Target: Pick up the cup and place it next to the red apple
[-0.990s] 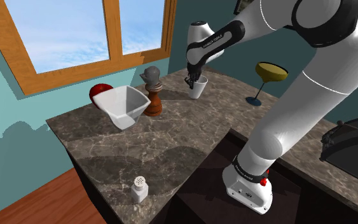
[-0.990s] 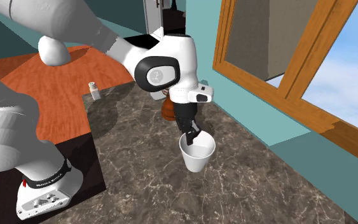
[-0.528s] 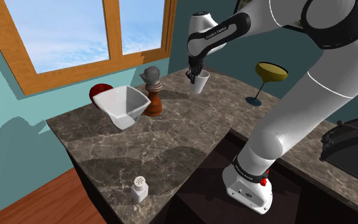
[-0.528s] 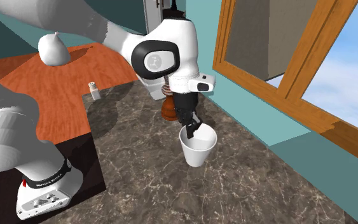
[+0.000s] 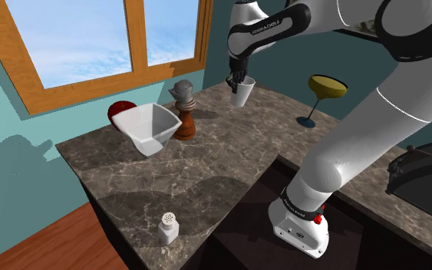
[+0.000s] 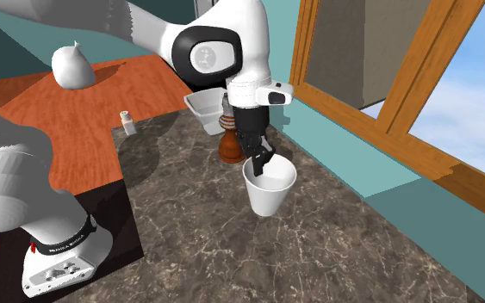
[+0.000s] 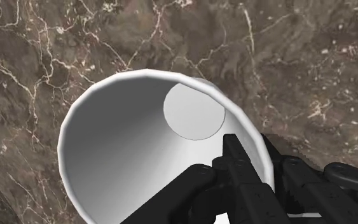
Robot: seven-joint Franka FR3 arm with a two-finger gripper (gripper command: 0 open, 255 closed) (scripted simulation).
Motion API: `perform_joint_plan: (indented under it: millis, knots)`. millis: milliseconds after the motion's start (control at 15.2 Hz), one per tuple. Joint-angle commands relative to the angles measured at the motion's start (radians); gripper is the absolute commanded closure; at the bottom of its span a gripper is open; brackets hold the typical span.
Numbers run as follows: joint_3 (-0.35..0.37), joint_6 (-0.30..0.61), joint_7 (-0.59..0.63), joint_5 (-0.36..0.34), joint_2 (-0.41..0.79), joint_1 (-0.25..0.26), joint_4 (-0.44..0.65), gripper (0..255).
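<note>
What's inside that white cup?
One black finger of the end effector reaches in over the rim of the cup. Its pale bottom is bare; the wall behind that finger is hidden.

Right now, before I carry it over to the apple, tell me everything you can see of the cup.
The cup is plain white, tapered toward a flat round base, open-topped and empty. The gripper is shut on its rim, one black finger inside the wall and one outside. It hangs roughly upright, apparently just above the dark marbled counter, touching nothing else.
</note>
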Motion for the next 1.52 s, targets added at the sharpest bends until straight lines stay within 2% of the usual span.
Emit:
perform_joint_plan:
  millis: [0,1320,1452]
  knots:
    - [0.0,-0.029,-0.008,0.003,-0.01,0.0,0.02,255]
    - [0.016,-0.294,-0.061,0.028,-0.06,0.009,0.239,255]
    - [0.032,-0.302,-0.037,0.03,-0.067,0.019,0.234,255]
